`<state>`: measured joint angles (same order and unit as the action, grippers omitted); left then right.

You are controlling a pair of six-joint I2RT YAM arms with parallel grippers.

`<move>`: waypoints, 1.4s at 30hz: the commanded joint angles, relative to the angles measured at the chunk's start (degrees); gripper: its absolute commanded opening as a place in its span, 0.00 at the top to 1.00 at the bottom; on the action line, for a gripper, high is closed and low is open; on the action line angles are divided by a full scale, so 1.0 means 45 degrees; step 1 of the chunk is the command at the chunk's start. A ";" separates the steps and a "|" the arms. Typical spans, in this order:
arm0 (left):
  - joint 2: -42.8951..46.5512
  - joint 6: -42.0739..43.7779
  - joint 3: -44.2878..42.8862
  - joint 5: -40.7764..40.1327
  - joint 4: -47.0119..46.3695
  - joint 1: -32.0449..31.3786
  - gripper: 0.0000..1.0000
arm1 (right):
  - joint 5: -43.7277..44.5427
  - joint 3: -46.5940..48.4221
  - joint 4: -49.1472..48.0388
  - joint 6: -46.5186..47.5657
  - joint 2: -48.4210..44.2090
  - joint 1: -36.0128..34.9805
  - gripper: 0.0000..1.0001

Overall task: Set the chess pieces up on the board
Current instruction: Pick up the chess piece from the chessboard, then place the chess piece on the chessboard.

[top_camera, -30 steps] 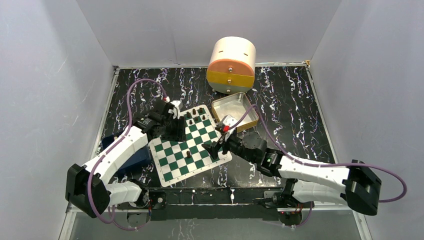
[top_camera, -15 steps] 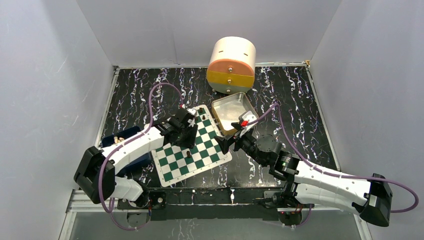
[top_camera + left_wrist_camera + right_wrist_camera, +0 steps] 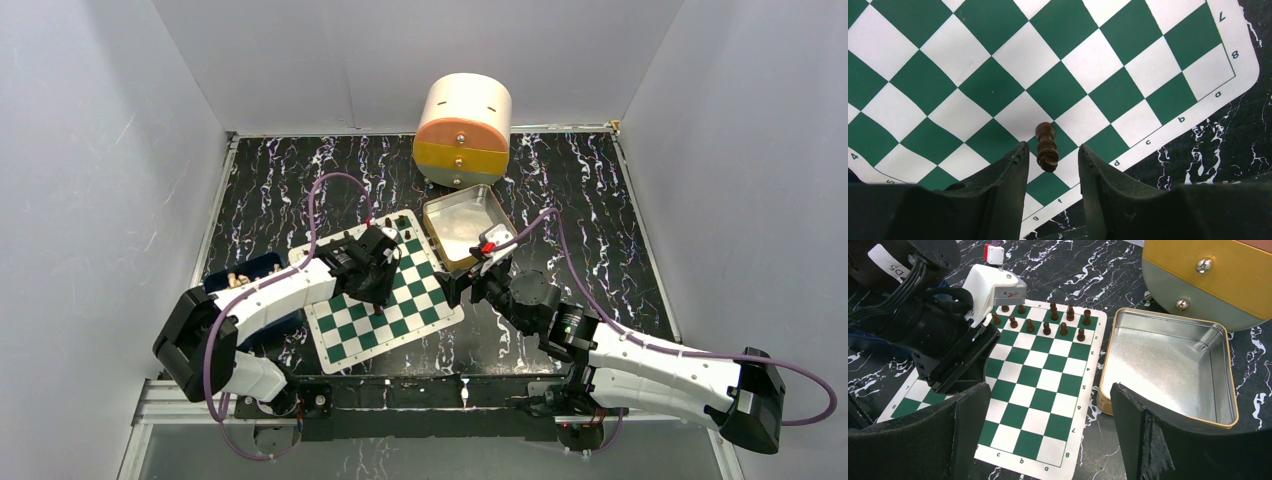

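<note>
On the black marbled table (image 3: 1228, 150) the board (image 3: 993, 90) lies under the left gripper (image 3: 1051, 149), whose fingers (image 3: 1003, 190) stand apart around one dark chess piece (image 3: 1047, 152), not touching it, so it should close gently, centred, while the right gripper (image 3: 1048, 390) hangs wide open and empty, with the other pieces (image 3: 1048, 322) far beyond it.

The green-and-white checkered board (image 3: 1038, 385) lies flat. Dark brown chess pieces (image 3: 1047, 328) stand in two rows at one end. A lone piece (image 3: 1047, 150) sits near the opposite, lettered edge.

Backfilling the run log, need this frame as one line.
left end effector: open, straddling dark chess piece on board | right end effector: open, empty, beside tin
</note>
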<state>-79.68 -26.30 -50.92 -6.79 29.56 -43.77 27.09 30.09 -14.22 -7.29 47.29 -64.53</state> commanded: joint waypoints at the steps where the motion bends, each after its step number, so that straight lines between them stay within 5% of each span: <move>1: -0.0107 -0.0175 0.0149 -0.0445 0.0143 -0.0136 0.62 | 0.0368 0.0028 -0.0502 -0.0021 -0.0178 -0.0053 0.01; 9: -0.0129 -0.0308 0.0191 -0.0822 0.0287 -0.0293 0.68 | 0.0357 0.0051 -0.0544 -0.0040 -0.0007 -0.0054 0.01; 19: -0.0062 -0.0375 -0.0306 -0.1053 0.0659 -0.0313 0.87 | 0.0334 -0.0047 -0.0566 -0.0059 0.0136 -0.0054 0.01; 30: -0.1248 0.0227 -0.4077 -0.1814 0.2639 0.0062 0.89 | 0.0622 -0.0106 -0.0622 0.0237 0.0142 -0.0054 0.01; 42: -0.3876 0.1859 -0.7862 -0.1182 0.3309 0.3079 0.89 | 0.0138 -0.0016 0.0043 0.0079 0.0386 -0.0053 0.01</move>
<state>-95.46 -20.91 -82.02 -12.03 42.09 -33.19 28.03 30.09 -13.21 -6.72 48.99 -64.53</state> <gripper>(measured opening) 0.182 0.985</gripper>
